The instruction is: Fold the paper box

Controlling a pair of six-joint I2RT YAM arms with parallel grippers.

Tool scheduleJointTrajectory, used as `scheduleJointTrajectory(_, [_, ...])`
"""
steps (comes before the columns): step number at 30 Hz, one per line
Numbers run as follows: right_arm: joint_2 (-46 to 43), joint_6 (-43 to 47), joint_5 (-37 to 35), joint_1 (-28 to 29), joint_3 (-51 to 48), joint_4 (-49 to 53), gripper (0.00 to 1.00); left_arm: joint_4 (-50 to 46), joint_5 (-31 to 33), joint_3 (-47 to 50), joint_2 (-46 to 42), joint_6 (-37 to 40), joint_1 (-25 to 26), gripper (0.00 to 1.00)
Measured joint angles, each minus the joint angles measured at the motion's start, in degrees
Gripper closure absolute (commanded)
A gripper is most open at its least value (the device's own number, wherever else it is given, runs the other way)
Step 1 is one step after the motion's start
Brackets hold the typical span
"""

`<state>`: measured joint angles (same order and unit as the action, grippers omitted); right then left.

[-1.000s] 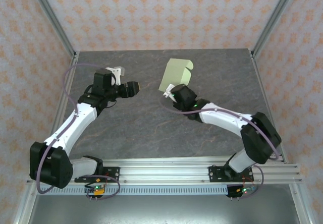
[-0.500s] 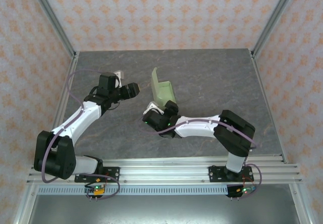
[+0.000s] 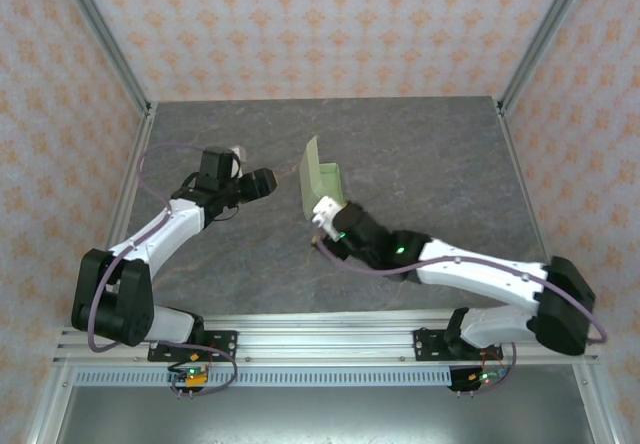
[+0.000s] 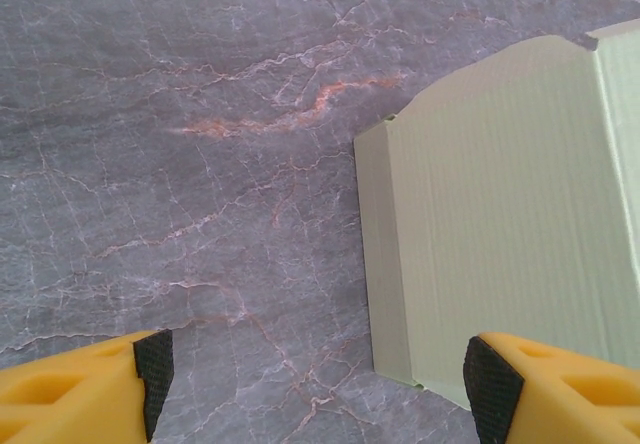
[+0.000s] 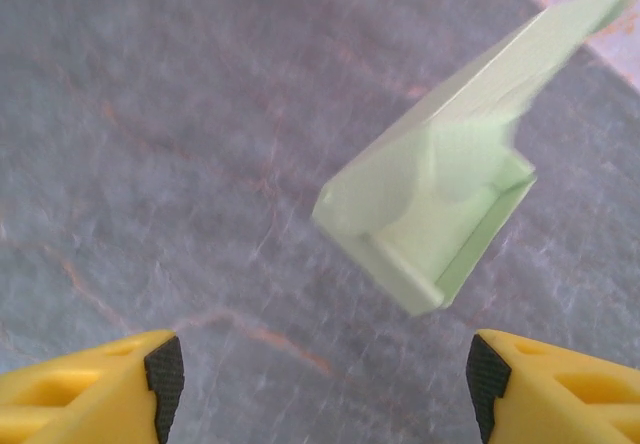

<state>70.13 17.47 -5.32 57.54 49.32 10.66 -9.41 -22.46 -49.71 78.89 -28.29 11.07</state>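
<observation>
**Both grippers released, box standing free**

I see the paper box [image 3: 322, 182] near the middle of the grey marbled surface [image 3: 430, 154]. It is half formed — one tall panel tilted up, low walls folded at its foot. My left gripper [image 3: 272, 176] hovers just to its left, jaws spread with nothing between them. My right gripper [image 3: 321, 216] sits at the box's near side, also spread wide — in its wrist view the box lies ahead, clear of both pads [image 5: 165, 372].
</observation>
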Motion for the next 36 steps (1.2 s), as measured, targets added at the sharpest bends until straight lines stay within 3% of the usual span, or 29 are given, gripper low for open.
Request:
scheduleJointTrajectory(5, [-1.8,-7.3,10.7,-16.8,1.5,-2.6,0.22,-0.3,0.0,-1.9,-1.2,-0.1,0.0,0.21])
scheduleJointTrajectory(9, [3.6,-16.1,13.9,-22.6,6.6,-2.2,0.30,0.1,-0.9,-2.3,-1.4,-0.9,0.0,0.21])
scheduleJointTrajectory(13, [14.1,-26.3,19.9,-26.6,19.6,2.8,0.34,0.7,-1.0,-0.9,-1.5,-1.4,0.2,0.22])
scheduleJointTrajectory(17, [23.0,-35.7,25.1,-26.7,30.9,7.0,0.33,0.3,-0.6,0.3,-1.6,-1.7,0.2,0.22])
scheduleJointTrajectory(22, [31.6,-44.2,28.9,-25.3,37.4,11.1,0.37,-1.3,0.9,1.2,-2.2,-1.7,0.2,0.22])
scheduleJointTrajectory(24, [34.3,-47.3,29.6,-24.5,38.7,12.3,0.46,-2.2,1.6,1.2,-2.6,-1.7,0.2,0.22])
scheduleJointTrajectory(29, [39.7,-58.2,29.7,-21.6,41.7,12.7,0.82,-3.3,3.5,1.8,-4.2,-1.7,0.2,0.22])
scheduleJointTrajectory(30, [40.0,-60.8,29.6,-21.1,41.6,12.6,0.84,-3.5,3.7,1.9,-4.5,-1.7,0.2,0.22])
scheduleJointTrajectory(33, [39.6,-70.3,26.8,-20.2,39.6,10.6,0.78,-3.7,3.9,2.3,-5.6,-1.7,0.2,0.22])
scheduleJointTrajectory(36, [36.1,-80.7,18.9,-18.7,33.6,9.4,0.78,-3.8,3.9,2.4,-6.5,-1.6,0.2,0.21])
